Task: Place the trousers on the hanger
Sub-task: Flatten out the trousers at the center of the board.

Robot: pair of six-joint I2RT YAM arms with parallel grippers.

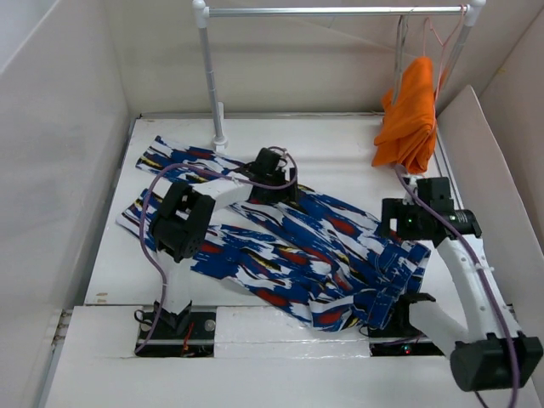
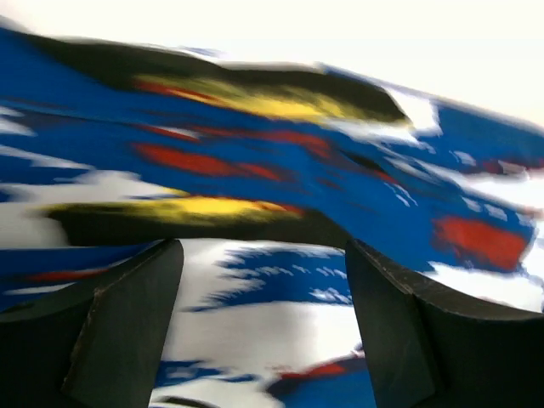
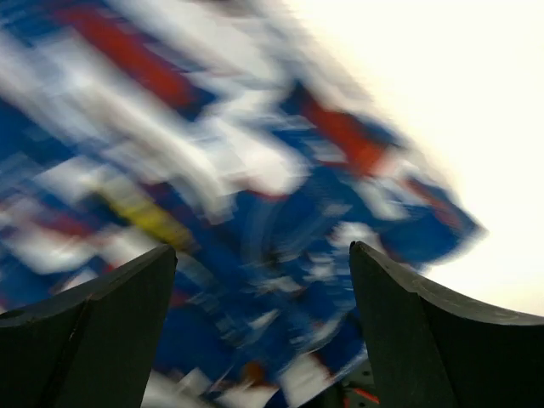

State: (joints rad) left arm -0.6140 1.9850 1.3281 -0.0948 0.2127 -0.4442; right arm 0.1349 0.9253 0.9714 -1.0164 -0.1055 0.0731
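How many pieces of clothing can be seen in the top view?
2. The patterned blue trousers lie spread on the table; a plain orange garment hangs from the rail at the back right. More could be hidden under the trousers.

Blue patterned trousers lie flat, legs left, waist crumpled right.

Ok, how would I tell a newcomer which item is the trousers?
Start at the white table under the metal clothes rail. The trousers lie spread across its middle, both legs reaching toward the far left and the waist bunched at the near right. They are deep blue with white, red, black and yellow patches, unlike the plain orange garment hanging from the rail's right end.
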